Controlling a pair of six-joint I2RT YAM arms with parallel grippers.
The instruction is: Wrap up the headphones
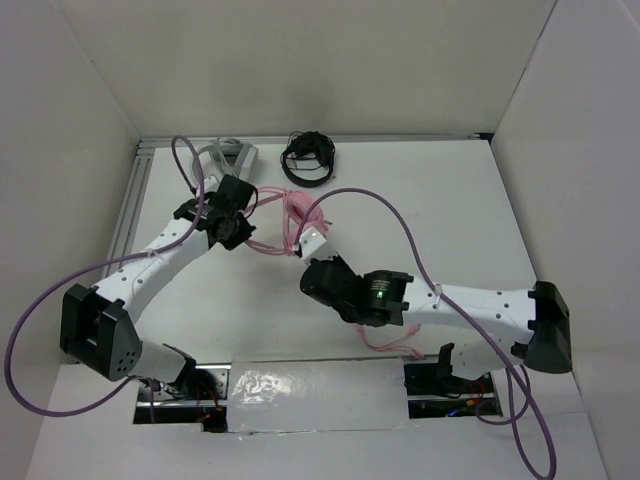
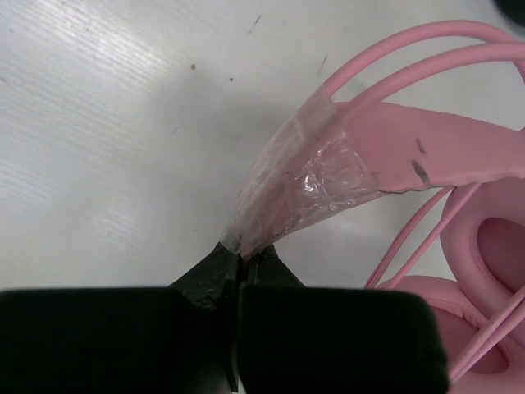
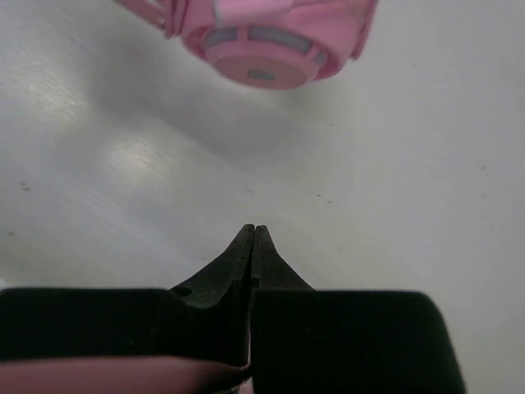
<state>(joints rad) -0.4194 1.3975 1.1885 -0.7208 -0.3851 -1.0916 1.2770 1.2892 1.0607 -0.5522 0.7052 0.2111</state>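
Since the left pincer (image 2: 242, 256), to the near left of the black headphones (image 1: 308, 160), is squeezed tight on only a strip of clear tape (image 2: 303, 193) stuck to the pink headband (image 2: 443, 152), a hard pull looks more likely to peel or tear the tape than to bring the headphones (image 1: 295, 212) along. The grey headphones (image 1: 228, 155), left of the black pair, lie too far back to block a straight leftward drag of the pink set, which lies just on the near side of the black headphones. Nearer again from the black pair, the right pincer (image 3: 255, 232) is closed with nothing between its tips. The cable (image 1: 385, 343) trails off under that arm and could snag there. Behind the black headphones the wall (image 1: 300, 70) stands close, while to their right the table (image 1: 440, 210) offers bare room to work.
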